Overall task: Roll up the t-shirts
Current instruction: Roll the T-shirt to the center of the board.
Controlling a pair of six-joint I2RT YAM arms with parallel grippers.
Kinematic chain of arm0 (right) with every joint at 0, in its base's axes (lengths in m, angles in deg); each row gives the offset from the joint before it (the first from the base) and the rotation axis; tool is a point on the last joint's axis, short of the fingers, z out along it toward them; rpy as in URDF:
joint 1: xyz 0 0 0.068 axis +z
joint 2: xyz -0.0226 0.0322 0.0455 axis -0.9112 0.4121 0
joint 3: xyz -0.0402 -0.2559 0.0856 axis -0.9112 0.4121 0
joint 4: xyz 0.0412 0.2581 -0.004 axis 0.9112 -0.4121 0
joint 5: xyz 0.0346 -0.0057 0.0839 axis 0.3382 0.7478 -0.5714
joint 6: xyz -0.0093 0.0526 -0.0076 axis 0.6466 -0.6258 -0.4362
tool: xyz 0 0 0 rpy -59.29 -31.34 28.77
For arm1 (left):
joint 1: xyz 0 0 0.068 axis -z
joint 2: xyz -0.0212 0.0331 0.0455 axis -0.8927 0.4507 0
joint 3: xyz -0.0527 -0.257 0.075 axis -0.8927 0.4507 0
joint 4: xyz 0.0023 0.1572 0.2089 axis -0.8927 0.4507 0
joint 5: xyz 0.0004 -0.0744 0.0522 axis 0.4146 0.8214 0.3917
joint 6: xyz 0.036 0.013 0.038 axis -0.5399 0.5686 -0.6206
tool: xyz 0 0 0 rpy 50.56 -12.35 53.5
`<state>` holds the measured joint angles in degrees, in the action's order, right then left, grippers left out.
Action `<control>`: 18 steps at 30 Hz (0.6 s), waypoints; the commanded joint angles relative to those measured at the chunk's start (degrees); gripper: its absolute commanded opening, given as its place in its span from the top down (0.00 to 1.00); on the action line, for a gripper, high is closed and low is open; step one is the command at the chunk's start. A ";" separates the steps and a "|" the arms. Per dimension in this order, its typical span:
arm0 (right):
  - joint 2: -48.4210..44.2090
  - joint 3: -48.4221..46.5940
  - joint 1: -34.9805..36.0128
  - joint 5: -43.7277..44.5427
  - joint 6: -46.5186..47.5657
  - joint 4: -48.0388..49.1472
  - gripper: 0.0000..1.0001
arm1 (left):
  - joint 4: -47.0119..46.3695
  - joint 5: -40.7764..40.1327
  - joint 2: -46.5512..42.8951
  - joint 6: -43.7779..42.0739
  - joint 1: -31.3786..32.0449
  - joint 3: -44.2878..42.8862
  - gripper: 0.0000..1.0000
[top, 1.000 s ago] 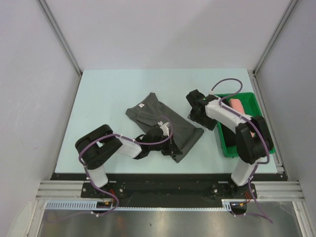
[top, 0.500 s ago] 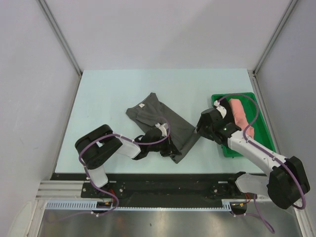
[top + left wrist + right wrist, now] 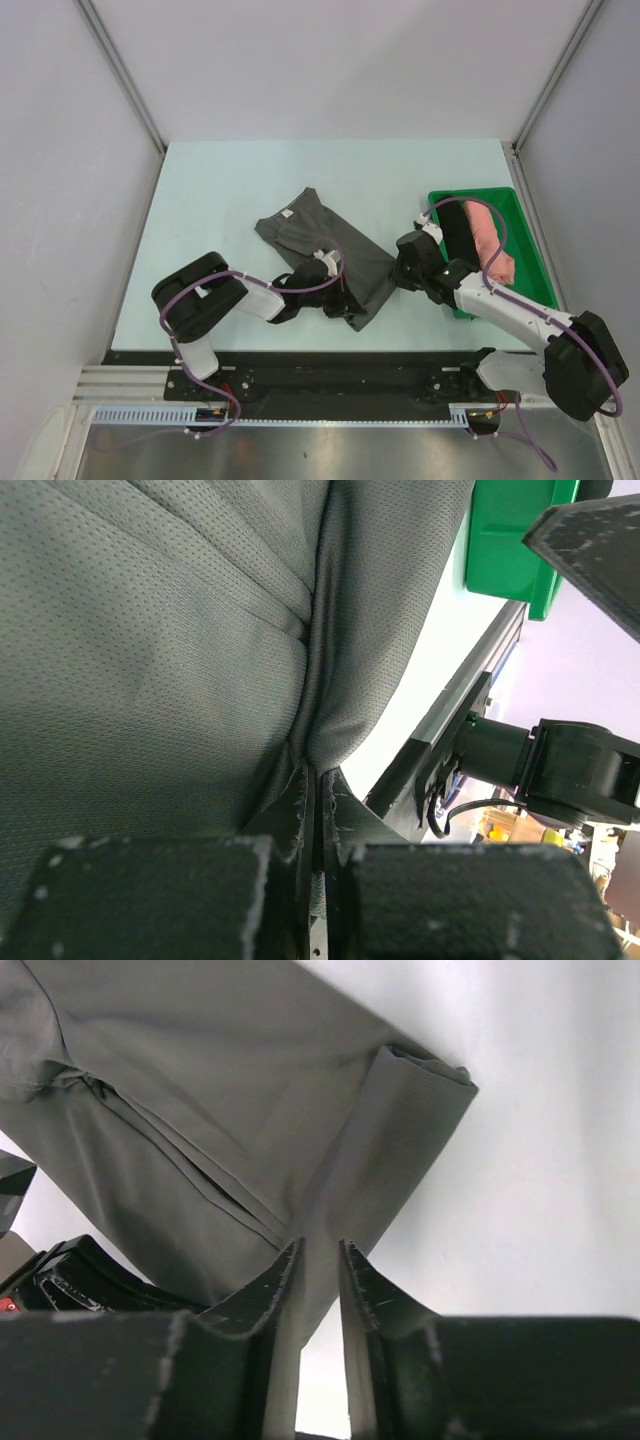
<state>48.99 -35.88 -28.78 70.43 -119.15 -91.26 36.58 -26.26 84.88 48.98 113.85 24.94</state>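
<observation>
A dark charcoal-grey t-shirt (image 3: 325, 248) lies partly folded at the table's middle, its white neck label (image 3: 287, 214) at the far left. My left gripper (image 3: 345, 302) is low at the shirt's near edge, shut on a pinch of the cloth (image 3: 180, 660); in the left wrist view its tips (image 3: 315, 775) meet on a fold. My right gripper (image 3: 402, 268) is at the shirt's right corner. In the right wrist view its jaws (image 3: 318, 1250) stand narrow, with the gap between them empty and the shirt lying below. A black roll (image 3: 455, 225) and a salmon-pink roll (image 3: 490, 238) lie in the tray.
The green plastic tray (image 3: 476, 193) stands at the right edge of the table, just behind the right arm's forearm (image 3: 500, 305). Grey walls close in the table's left, far and right sides. The tray's corner (image 3: 505, 540) shows past the shirt.
The right arm swung from over the tray down to the shirt's right corner, and its jaws went from wide open to narrow. The left arm held still.
</observation>
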 commanded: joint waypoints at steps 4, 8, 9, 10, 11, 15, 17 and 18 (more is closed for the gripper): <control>3.90 0.39 0.73 -0.58 0.04 4.29 0.78 | 0.84 0.83 0.31 0.15 -0.45 -0.39 1.00; 6.45 0.39 0.65 -1.46 0.13 5.52 0.80 | 0.84 1.00 0.48 0.06 -0.53 -0.56 0.99; 6.72 0.30 0.56 -1.63 0.13 6.13 0.80 | 0.84 1.00 0.39 0.06 -0.53 -0.48 0.99; 7.07 0.30 0.56 -1.64 0.04 6.40 0.80 | 0.84 1.00 0.39 -0.03 -0.53 -0.48 0.98; 7.51 0.30 0.38 -1.64 0.13 6.92 0.80 | 1.01 1.00 0.31 -0.20 -0.53 -0.48 0.97; 8.30 0.30 -0.49 -1.90 0.13 7.63 0.80 | 1.37 0.91 -0.31 -0.91 -0.53 -0.48 0.88; 8.91 0.22 -1.02 -2.34 0.22 8.16 0.80 | 1.98 0.56 -0.92 -1.43 -0.53 -0.56 0.80; 9.61 0.13 -1.37 -2.51 0.30 8.25 0.80 | 2.07 0.39 -1.10 -1.70 -0.53 -0.65 0.77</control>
<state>57.03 -35.84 -29.04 68.31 -119.20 -85.77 37.33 -26.19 84.88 48.72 113.65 24.92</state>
